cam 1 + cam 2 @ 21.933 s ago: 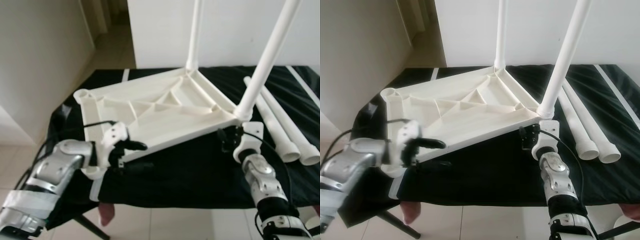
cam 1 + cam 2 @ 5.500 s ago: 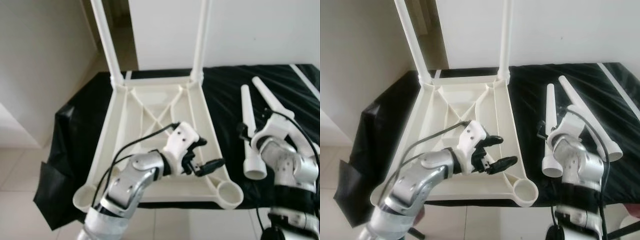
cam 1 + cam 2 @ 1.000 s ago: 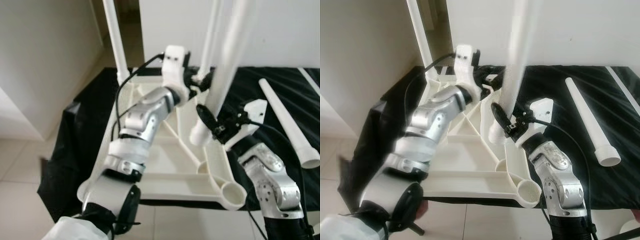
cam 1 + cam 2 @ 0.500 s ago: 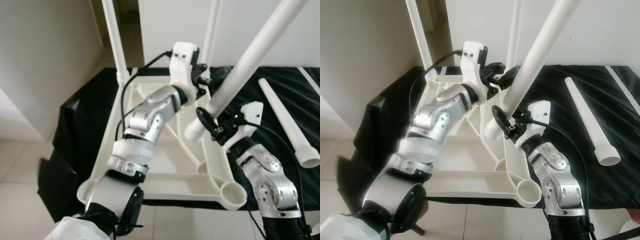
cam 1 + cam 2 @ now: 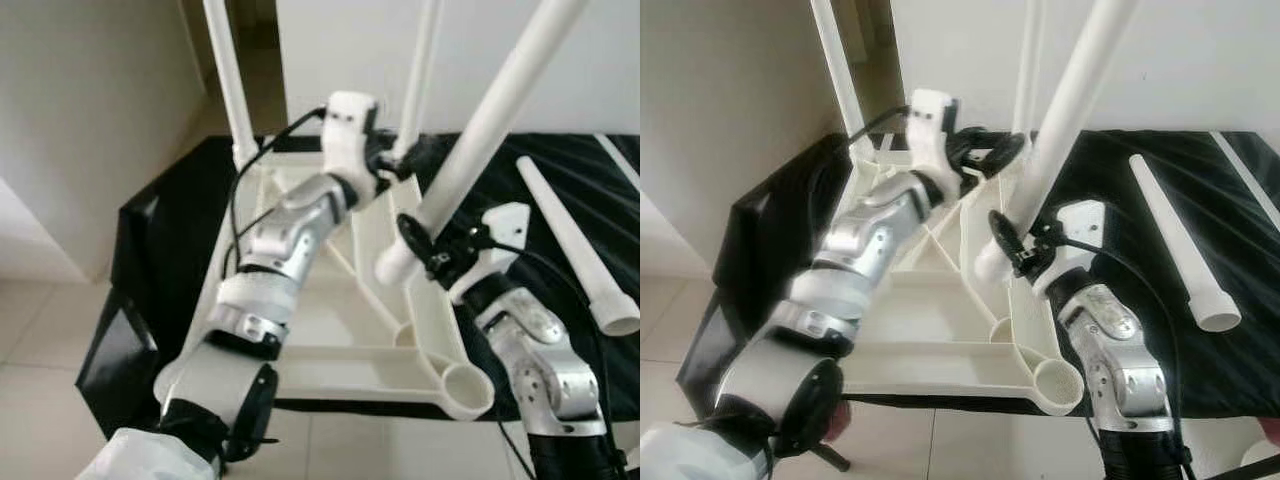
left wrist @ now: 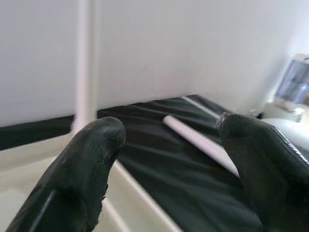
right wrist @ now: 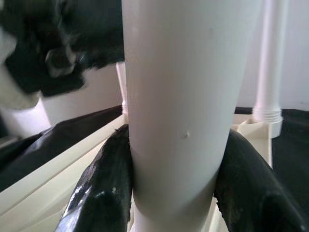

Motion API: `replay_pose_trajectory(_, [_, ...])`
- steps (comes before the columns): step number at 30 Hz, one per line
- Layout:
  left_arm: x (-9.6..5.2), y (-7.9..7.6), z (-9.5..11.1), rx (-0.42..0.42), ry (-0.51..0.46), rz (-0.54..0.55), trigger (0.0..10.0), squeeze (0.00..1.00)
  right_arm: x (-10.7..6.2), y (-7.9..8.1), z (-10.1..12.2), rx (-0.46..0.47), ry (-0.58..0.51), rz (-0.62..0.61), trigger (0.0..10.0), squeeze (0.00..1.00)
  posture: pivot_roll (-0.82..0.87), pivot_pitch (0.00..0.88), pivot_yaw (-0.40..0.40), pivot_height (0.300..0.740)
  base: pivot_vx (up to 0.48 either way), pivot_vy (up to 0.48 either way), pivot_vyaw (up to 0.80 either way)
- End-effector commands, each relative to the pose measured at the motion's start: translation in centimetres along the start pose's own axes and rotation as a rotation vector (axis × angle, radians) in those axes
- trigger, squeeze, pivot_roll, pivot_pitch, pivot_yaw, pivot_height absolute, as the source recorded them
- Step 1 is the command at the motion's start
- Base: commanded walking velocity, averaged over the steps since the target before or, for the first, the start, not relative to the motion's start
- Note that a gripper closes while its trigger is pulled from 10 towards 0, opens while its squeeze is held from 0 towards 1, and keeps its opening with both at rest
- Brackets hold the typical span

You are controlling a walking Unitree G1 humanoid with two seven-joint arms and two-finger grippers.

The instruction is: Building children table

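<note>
Right gripper (image 5: 418,243) clamped on white leg (image 5: 478,122); leg swung steeper than half second ago, foot end off tabletop, so not yet socketed. Left gripper (image 5: 400,158) shifted toward 8 o'clock, jaws apart, empty. Tabletop (image 5: 300,330) upside down on black cloth (image 5: 590,180), ribbed matte plastic; free corner socket (image 5: 468,385) at 5 o'clock. Spare tapered leg (image 5: 570,240) at 3 o'clock.

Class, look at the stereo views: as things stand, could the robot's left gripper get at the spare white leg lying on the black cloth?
Probably not easily. The left gripper is open, but the held leg in the right gripper and that arm stand between it and the spare leg on the robot's right.
</note>
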State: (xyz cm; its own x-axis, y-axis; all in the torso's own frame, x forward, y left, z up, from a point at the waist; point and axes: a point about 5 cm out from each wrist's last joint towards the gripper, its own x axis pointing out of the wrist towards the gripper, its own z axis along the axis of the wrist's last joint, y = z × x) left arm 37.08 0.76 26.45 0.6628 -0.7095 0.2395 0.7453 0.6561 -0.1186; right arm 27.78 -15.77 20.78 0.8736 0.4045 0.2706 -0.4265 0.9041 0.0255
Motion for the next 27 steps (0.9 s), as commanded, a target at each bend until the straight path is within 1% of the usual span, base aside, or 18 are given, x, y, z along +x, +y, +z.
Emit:
replay_pose_trajectory(1, [-0.8, -0.1, -1.7, -0.043, 0.030, -0.041, 10.0, 0.00, 0.2, -0.1, 1.2, -0.023, -0.053, -0.024, 10.0, 0.00, -0.05, 0.000, 0.065, 0.740, 0.000, 0.000, 0.00])
replay_pose_trajectory(2, [-1.0, -0.2, -2.1, -0.072, 0.028, -0.039, 10.0, 0.00, 0.2, -0.3, 1.3, -0.025, -0.062, -0.040, 10.0, 0.00, -0.05, 0.000, 0.067, 0.740, 0.000, 0.000, 0.00])
replay_pose_trajectory(3, [-1.0, -0.2, -2.1, -0.072, 0.028, -0.039, 10.0, 0.00, 0.2, -0.3, 1.3, -0.025, -0.062, -0.040, 10.0, 0.00, -0.05, 0.000, 0.067, 0.740, 0.000, 0.000, 0.00])
replay_pose_trajectory(6, [-1.7, -0.5, -3.0, -0.072, 0.045, -0.052, 10.0, 0.00, 0.1, -0.6, 1.3, -0.022, -0.066, -0.087, 10.0, 0.00, -0.05, 0.000, 0.068, 0.740, 0.000, 0.000, 0.00])
replay_pose_trajectory(11, [-2.3, -0.7, -3.4, -0.048, 0.029, -0.070, 10.0, 0.00, 0.0, -1.0, 1.3, -0.020, -0.071, -0.138, 10.0, 0.00, -0.05, 0.000, 0.062, 0.740, 0.000, 0.000, 0.00])
replay_pose_trajectory(13, [-2.8, -0.9, -3.3, 0.023, -0.012, -0.075, 10.0, 0.00, 0.0, -1.2, 1.3, -0.025, -0.069, -0.148, 10.0, 0.00, -0.05, 0.000, 0.060, 0.740, 0.000, 0.000, 0.00])
replay_pose_trajectory(14, [-2.8, -0.9, -3.3, 0.023, -0.012, -0.075, 10.0, 0.00, 0.0, -1.2, 1.3, -0.025, -0.069, -0.148, 10.0, 0.00, -0.05, 0.000, 0.060, 0.740, 0.000, 0.000, 0.00])
replay_pose_trajectory(17, [-3.5, -1.4, -3.1, 0.101, -0.069, -0.108, 10.0, 0.00, 0.1, -1.3, 1.4, -0.025, -0.070, -0.167, 10.0, 0.00, -0.05, 0.000, 0.056, 0.740, 0.000, 0.000, 0.00])
replay_pose_trajectory(19, [-4.3, -1.6, -3.6, 0.151, -0.059, -0.117, 10.0, 0.00, 0.2, -1.5, 1.3, -0.034, -0.069, -0.194, 10.0, 0.00, -0.04, 0.000, 0.054, 0.740, 0.000, 0.000, 0.00])
replay_pose_trajectory(20, [-4.3, -1.6, -3.6, 0.151, -0.059, -0.117, 10.0, 0.00, 0.2, -1.5, 1.3, -0.034, -0.069, -0.194, 10.0, 0.00, -0.04, 0.000, 0.054, 0.740, 0.000, 0.000, 0.00])
replay_pose_trajectory(22, [-5.4, -1.8, -4.2, 0.133, -0.042, -0.168, 10.0, 0.00, 0.3, -1.7, 1.3, -0.029, -0.073, -0.220, 10.0, 0.00, -0.04, 0.000, 0.056, 0.740, 0.000, 0.000, 0.00])
replay_pose_trajectory(23, [-6.4, -1.8, -4.8, 0.151, -0.030, -0.202, 10.0, 0.00, 0.2, -1.9, 1.3, -0.032, -0.071, -0.230, 10.0, 0.00, -0.04, 0.000, 0.056, 0.740, 0.000, 0.000, 0.00])
replay_pose_trajectory(24, [-6.4, -1.8, -4.8, 0.151, -0.030, -0.202, 10.0, 0.00, 0.2, -1.9, 1.3, -0.032, -0.071, -0.230, 10.0, 0.00, -0.04, 0.000, 0.056, 0.740, 0.000, 0.000, 0.00])
replay_pose_trajectory(25, [-7.1, -1.7, -5.1, 0.194, -0.022, -0.205, 10.0, 0.00, 0.2, -2.1, 1.3, -0.035, -0.069, -0.237, 10.0, 0.00, -0.04, 0.000, 0.056, 0.740, 0.000, 0.000, 0.00])
replay_pose_trajectory(26, [-7.1, -1.7, -5.1, 0.194, -0.022, -0.205, 10.0, 0.00, 0.2, -2.1, 1.3, -0.035, -0.069, -0.237, 10.0, 0.00, -0.04, 0.000, 0.056, 0.740, 0.000, 0.000, 0.00])
replay_pose_trajectory(27, [-7.5, -1.7, -5.3, 0.206, -0.018, -0.214, 10.0, 0.00, 0.1, -2.3, 1.4, -0.034, -0.068, -0.240, 10.0, 0.00, -0.03, 0.000, 0.046, 0.740, 0.000, 0.000, 0.00])
